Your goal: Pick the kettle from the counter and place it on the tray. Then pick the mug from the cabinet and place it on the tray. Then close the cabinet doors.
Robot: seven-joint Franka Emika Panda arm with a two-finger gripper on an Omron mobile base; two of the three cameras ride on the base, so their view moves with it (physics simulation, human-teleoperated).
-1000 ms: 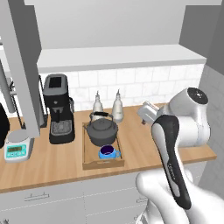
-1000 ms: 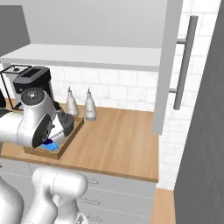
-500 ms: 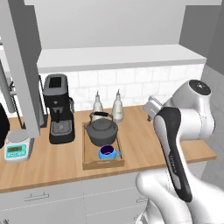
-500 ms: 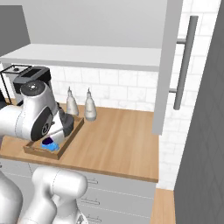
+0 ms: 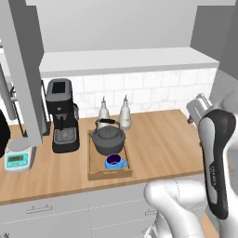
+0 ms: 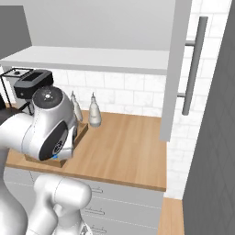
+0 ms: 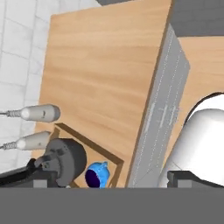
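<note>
The dark grey kettle point(image 5: 108, 138) stands on the wooden tray point(image 5: 89, 160) on the counter point(image 5: 158, 142). The blue mug point(image 5: 115, 161) sits in front of it on the same tray. My gripper point(image 5: 195, 110) hovers over the counter's right end, well apart from the tray. In the hand view the gripper point(image 7: 113, 180) is open and holds nothing, with the kettle point(image 7: 65, 158), mug point(image 7: 97, 174) and tray point(image 7: 95, 151) at lower left. Both cabinet doors stand open: the left door point(image 5: 21, 69) and the right door point(image 6: 176, 69). The cabinet shelf point(image 5: 125, 60) is bare.
A black coffee machine point(image 5: 62, 116) and a small scale point(image 5: 17, 160) stand left of the tray. Two pale bottles point(image 5: 114, 111) stand behind it against the tiled wall. The right door's bar handle point(image 6: 195, 64) juts out. My arm point(image 6: 50, 124) hides most of the tray in the right base view.
My hand has swung to the right along the counter, farther from the tray. The jaws stayed open. Kettle, mug and doors have not moved.
</note>
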